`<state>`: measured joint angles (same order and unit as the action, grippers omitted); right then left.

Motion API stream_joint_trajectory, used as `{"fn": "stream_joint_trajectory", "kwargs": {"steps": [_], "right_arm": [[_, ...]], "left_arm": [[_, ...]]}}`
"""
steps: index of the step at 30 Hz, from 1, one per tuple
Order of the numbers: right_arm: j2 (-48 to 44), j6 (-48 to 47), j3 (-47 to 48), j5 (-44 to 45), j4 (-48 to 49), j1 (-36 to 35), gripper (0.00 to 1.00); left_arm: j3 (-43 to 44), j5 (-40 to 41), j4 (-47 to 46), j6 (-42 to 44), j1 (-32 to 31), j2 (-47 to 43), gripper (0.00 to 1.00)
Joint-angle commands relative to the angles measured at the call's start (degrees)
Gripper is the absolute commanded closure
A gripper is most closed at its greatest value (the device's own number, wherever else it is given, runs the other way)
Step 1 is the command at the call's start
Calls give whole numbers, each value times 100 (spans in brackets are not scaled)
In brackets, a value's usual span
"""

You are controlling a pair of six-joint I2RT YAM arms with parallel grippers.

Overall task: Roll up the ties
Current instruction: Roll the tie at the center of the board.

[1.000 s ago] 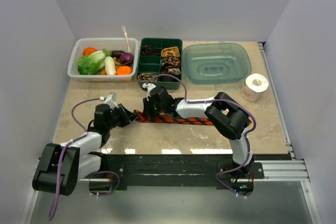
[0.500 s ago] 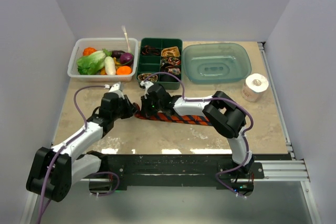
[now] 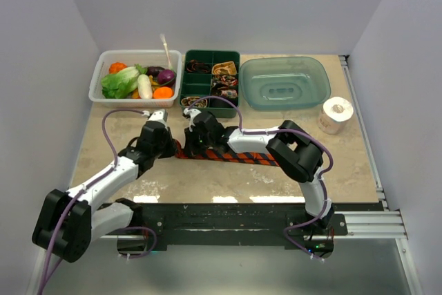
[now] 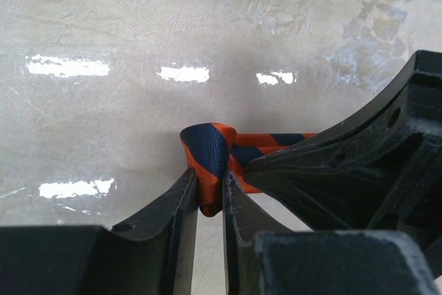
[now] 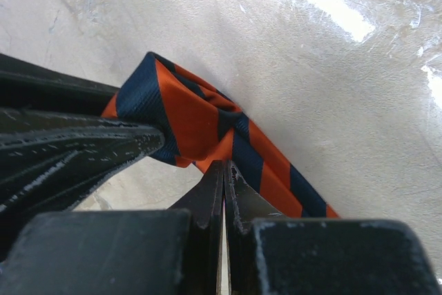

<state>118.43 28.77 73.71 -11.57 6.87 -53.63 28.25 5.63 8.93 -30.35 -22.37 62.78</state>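
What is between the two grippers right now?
The folded end of the striped tie: the left gripper pinches the fold, and the right gripper, shut, meets the tie just beside it. The left wrist view shows it best.

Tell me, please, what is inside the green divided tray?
Small coiled ties sit in several compartments of the green tray; the right arm's cable crosses its near row, covering part of it.

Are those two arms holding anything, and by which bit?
The left tool pinches the striped tie at its folded end. The right tool is shut, tips at the tie's edge; whether it grips cannot be told.
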Motion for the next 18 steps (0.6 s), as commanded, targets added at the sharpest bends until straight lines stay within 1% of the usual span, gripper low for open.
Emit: {"fn": "stream_joint_trajectory", "kwargs": {"steps": [1,10,15,18], "right_arm": [[-58,102,257,-108,60,-25,100],[294,339,363,-495,366,-34,100],[522,471,416,-688,481,-51,100],[575,620,363,-802,727,-51,100]], "left_arm": [[348,570,170,126,-223,67,100],[532,1027,373,99,-575,217,100],[585,1072,347,82,-725,269,100],[611,1072,338,90,-830,296,100]]}}
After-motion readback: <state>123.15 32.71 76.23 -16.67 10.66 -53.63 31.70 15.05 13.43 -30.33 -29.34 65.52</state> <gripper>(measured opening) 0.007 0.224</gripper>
